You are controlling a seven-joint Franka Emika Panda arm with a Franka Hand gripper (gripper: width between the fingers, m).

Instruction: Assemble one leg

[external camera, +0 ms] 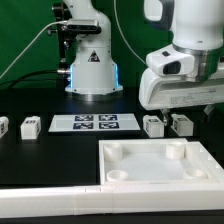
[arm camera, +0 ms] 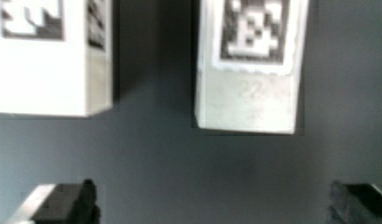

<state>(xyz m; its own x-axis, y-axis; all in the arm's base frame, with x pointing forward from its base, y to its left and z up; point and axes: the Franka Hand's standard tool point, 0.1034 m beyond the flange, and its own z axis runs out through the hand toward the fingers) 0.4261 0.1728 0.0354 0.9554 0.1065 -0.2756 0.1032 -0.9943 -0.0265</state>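
Two small white legs with tag markers, one (external camera: 153,124) beside the other (external camera: 181,124), stand on the dark table at the exterior view's right. My gripper (external camera: 178,108) hangs just above them, open and empty. In the wrist view both legs show, one (arm camera: 254,65) in line with the gap between the jaws and the other (arm camera: 55,55) off to its side. My gripper (arm camera: 214,205) has its dark fingertips (arm camera: 63,202) spread wide, apart from both legs. Two more legs, one (external camera: 30,127) and another (external camera: 2,127), stand at the exterior view's left.
The large white panel (external camera: 130,175) with round corner sockets lies in front of the legs. The marker board (external camera: 97,122) lies mid-table. The robot base (external camera: 92,70) stands behind it. A white strip (external camera: 50,200) runs along the front edge.
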